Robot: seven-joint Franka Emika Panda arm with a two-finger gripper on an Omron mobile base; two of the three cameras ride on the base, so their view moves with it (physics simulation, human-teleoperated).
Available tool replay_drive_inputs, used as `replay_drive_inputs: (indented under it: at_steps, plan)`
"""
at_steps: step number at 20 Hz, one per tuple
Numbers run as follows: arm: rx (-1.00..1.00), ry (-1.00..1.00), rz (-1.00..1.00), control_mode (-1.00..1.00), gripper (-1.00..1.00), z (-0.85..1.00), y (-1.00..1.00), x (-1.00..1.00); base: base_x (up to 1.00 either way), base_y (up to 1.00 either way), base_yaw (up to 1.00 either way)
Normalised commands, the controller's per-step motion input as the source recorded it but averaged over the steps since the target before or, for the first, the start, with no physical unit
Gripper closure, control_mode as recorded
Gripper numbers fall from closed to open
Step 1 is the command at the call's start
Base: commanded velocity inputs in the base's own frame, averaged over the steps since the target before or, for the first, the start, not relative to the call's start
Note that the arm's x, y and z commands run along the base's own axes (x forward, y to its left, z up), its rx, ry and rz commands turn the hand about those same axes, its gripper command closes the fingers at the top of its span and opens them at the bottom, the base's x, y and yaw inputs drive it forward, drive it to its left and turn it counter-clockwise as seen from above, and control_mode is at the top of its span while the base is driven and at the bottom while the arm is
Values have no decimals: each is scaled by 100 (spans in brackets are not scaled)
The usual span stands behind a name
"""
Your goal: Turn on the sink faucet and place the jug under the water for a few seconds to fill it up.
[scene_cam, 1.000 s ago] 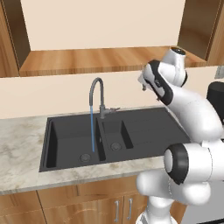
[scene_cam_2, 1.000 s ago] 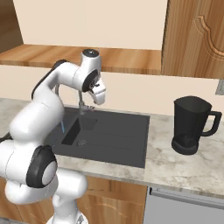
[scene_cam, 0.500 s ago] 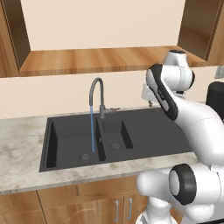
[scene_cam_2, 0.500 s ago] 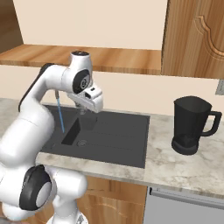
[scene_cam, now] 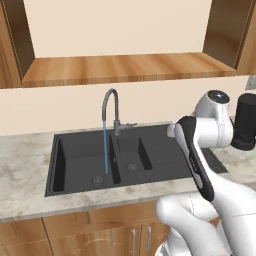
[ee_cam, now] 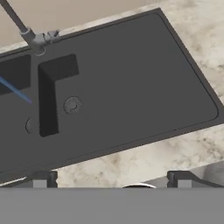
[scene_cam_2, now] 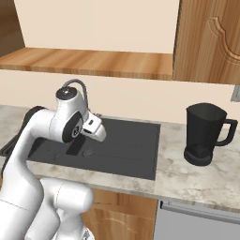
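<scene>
Marble counter (scene_cam_2: 187, 176) carries the black sink (scene_cam: 125, 155), and a wooden shelf (scene_cam: 125, 67) runs above it. From the faucet (scene_cam: 111, 107) a thin stream of water (scene_cam: 105, 145) falls into the large basin. My jaws are wide open and hold nothing; in the hand view the fingertips (ee_cam: 43, 180) hang over the sink's front edge. The jug (scene_cam_2: 205, 133) stands on the counter at 3 o'clock from the sink, well apart from me.
</scene>
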Motion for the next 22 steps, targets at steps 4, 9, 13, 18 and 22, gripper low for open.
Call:
replay_drive_inputs:
  at_steps: [4, 9, 13, 18, 22]
  plan:
    - [0, 0, 0, -100, -100, -1, 0, -29, 0, 0, 0]
    - [0, 0, 0, -100, -100, -1, -43, -62, 0, 0, 0]
    - [2, 0, 0, -100, -100, 0, -94, -19, 0, 0, 0]
    - [3, 0, 0, -100, -100, 0, -61, -2, 0, 0, 0]
    - [0, 0, 0, -100, -100, 0, 0, 0, 0, 0, 0]
